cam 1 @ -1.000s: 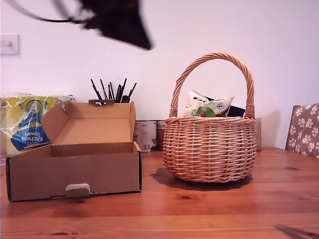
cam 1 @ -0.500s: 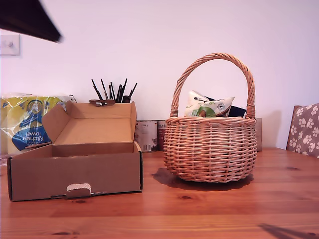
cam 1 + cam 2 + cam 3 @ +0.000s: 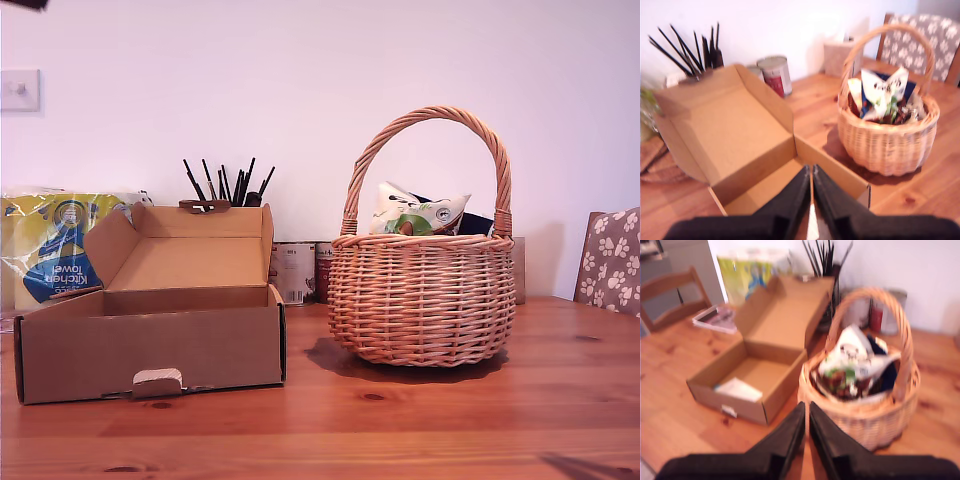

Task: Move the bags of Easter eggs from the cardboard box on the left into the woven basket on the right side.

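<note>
1. Both grippers, my first gripper (image 3: 811,172) above the cardboard box (image 3: 150,345) and my second gripper (image 3: 806,412) above the woven basket (image 3: 421,300), have their jaws closed and empty.
2. Bags of Easter eggs (image 3: 418,214) sit in the basket on the surface (image 3: 420,420).
3. Box stands just beside the basket.

The cardboard box (image 3: 150,345) is plain brown; the woven basket (image 3: 422,300) is tan wicker. A white and green bag (image 3: 415,215) tops it. The surface (image 3: 400,420) is reddish-brown wood, the kitchen towel pack (image 3: 50,250) yellow and blue, the chair (image 3: 610,260) grey with white paw prints.
</note>
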Controlling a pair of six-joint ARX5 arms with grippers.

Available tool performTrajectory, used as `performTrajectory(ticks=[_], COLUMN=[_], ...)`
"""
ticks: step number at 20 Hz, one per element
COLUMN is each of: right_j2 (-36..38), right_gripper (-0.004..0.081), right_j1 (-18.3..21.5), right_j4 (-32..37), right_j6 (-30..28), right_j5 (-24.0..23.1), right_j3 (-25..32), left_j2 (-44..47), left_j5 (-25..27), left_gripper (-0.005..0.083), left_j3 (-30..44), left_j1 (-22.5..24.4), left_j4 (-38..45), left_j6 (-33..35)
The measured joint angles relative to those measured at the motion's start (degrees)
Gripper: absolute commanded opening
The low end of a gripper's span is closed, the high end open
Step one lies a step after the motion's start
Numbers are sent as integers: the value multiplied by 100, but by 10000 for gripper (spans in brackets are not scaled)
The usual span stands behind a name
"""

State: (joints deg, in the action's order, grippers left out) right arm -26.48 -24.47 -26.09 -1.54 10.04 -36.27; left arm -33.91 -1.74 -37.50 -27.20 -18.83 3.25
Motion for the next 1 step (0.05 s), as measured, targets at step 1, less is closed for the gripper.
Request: performTrajectory(ticks=[1], right_j2=[0], right_gripper=[-10], right_j1=[0], right_j4=[-103], right_j6=[0], right_j5=[0], right_j3=[0], left_j2=[-17], left_j5=[0], left_gripper=[-19], left_j3=[0], left_j1=[0], left_j4=[-11], left_j6=[0])
